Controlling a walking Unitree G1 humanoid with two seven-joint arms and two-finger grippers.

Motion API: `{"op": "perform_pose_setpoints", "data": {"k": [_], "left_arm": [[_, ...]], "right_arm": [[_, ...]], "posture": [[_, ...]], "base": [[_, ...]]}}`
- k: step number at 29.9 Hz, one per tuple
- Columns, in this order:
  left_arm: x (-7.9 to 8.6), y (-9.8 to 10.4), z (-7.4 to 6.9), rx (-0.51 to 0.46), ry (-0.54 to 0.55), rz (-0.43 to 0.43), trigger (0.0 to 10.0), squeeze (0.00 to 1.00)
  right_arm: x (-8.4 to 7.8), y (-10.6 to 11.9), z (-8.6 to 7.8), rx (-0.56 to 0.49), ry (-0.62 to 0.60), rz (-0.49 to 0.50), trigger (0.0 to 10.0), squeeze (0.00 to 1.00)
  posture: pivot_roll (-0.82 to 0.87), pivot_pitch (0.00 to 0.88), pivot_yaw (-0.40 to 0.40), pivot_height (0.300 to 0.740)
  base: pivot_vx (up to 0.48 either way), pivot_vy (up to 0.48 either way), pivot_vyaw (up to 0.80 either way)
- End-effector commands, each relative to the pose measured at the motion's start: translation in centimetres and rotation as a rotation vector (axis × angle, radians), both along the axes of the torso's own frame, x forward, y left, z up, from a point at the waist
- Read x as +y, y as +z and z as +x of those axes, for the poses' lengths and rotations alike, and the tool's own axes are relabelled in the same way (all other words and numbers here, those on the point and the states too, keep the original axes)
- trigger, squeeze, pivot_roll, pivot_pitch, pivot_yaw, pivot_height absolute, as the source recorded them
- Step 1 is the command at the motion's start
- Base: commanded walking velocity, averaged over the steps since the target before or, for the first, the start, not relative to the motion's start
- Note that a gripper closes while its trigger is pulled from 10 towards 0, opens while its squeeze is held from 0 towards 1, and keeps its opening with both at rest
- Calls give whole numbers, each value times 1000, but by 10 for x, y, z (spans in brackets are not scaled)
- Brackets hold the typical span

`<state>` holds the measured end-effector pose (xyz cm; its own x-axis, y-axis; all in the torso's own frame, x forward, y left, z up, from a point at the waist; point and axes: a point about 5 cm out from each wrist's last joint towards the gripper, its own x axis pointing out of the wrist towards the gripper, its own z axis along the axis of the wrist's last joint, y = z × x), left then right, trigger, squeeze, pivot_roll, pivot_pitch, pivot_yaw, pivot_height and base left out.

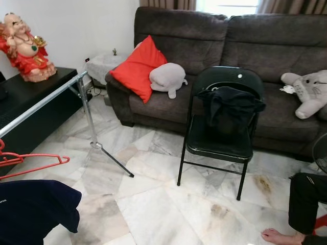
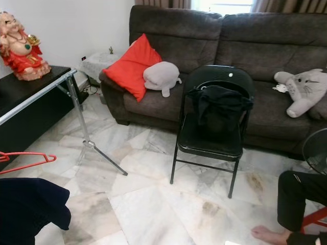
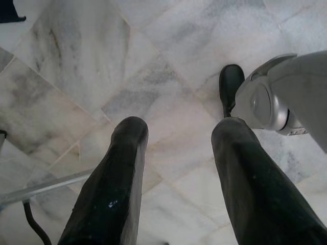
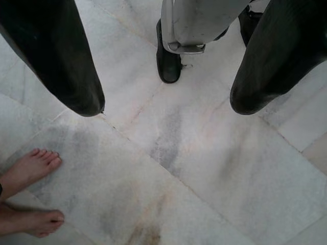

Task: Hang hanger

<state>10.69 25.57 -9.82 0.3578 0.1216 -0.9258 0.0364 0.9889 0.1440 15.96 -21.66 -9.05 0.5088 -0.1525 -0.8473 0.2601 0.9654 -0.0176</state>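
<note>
Left gripper [image 3: 176, 163]: fingers apart, nothing between them, pointed down at the marble floor [image 1: 168, 204]; arm moving.
Right gripper [image 4: 163, 104]: fingers apart, nothing held, over the floor near a person's bare feet [image 4: 30, 166].
Hanger [image 1: 30, 161]: red, at the left edge of the head view, below the rail's near end, above a dark blue garment [image 1: 36, 212]; whether it hangs from the rail cannot be told.
Rail [image 1: 43, 99]: silver bar of a clothes rack, running from the left edge up to its upright post [image 1: 89, 115], splayed foot resting on the floor.
Step in hand: apparently approach; neither gripper close to hanger or rail.
Next move: likely a turn to the left, then a reach for the hanger and a lift of its hook over the rail.
Around: black folding chair [image 1: 222, 145] with a dark garment [image 1: 230, 109] draped on it, before the brown sofa [image 1: 204, 46]; red cushion [image 1: 138, 66]; two grey plush toys; red statue [image 1: 23, 48] on a black cabinet [image 1: 30, 107].
In the way: rack foot near the path; seated person's leg [image 1: 306, 201] at the right edge.
</note>
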Motion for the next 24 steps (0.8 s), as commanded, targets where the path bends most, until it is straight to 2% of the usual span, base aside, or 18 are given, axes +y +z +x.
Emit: {"op": "perform_pose_setpoints", "data": {"k": [1,24], "left_arm": [[3,0,-1,7,8,4,10000,0],[2,0,-1,7,6,1,10000,0]], "right_arm": [[1,0,1,-7,-2,-3,10000,0],[0,1,2,-24,-23,-10,10000,0]], "posture": [[134,0,36,740],[134,0,36,740]], "base": [[307,0,0],[312,0,0]]}}
